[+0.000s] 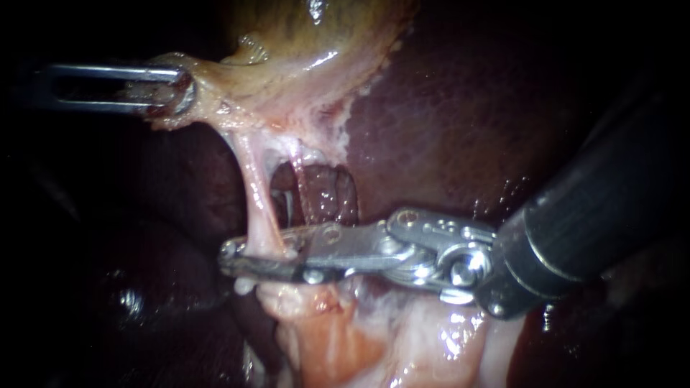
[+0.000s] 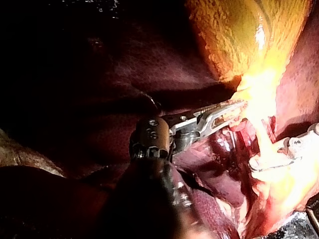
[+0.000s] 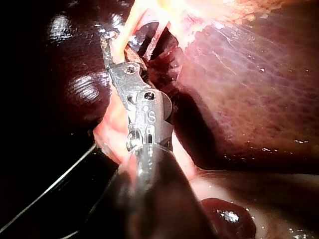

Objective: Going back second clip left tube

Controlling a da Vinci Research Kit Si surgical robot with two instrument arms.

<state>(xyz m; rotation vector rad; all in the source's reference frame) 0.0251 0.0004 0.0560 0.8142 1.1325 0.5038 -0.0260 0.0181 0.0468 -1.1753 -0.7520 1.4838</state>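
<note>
No readable text, labels, brands or signs anywhere on the tissue, in any of the three views. Only markings in sight: one small stamped mark (image 3: 148,115) on the metal wrist block of each instrument (image 3: 112,46), just behind the jaw hinge, seen in the wrist views. Not transcribing them. Nothing legible elsewhere

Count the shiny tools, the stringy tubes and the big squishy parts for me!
Instruments: 2 (left instrument, right instrument)
Tubes: 2 (left tube, thinner tube)
Organs: 2 (liver, gallbladder)
Total: 6
</note>
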